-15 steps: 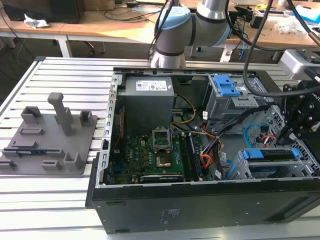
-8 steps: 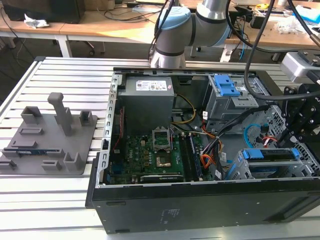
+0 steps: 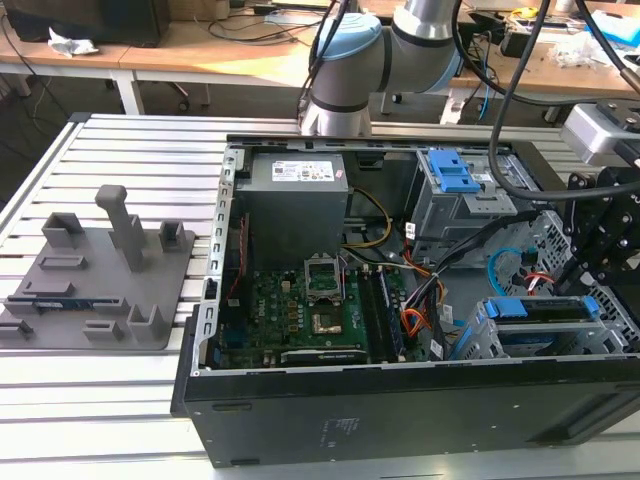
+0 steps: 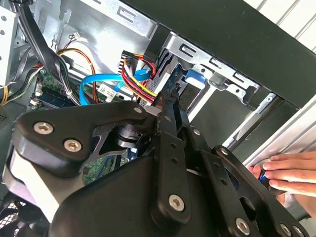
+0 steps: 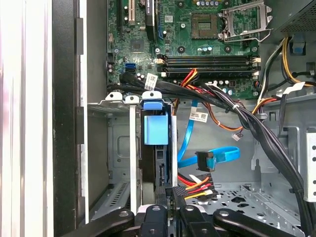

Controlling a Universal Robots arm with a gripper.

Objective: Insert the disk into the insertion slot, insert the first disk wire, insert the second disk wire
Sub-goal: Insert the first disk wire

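Step in hand: insertion of the first disk wire. The disk (image 5: 155, 131) is already seated edge-on in the insertion slot (image 5: 121, 158), with the blue tab of its carrier at the slot mouth. In the first wrist view the end effector (image 5: 169, 195) appears clamped on the black plug of the first disk wire (image 5: 197, 183), and the plug sits just beside the rear edge of the disk; whether it is already mated cannot be determined. As a judgement, seating the plug calls for square alignment with the disk connector and a straight, short push, with the red and orange leads kept out of the way. The second disk wire (image 5: 217, 157) loops near the disk and its plug looks unconnected. The second wrist view adds a person's hand (image 4: 289, 170) resting at the outer edge of the computer case (image 3: 400, 420), near the end effector linkage. The exterior view adds the general layout: the case lies open on the worktop (image 3: 120, 400), with the end effector working at the exterior view's right.
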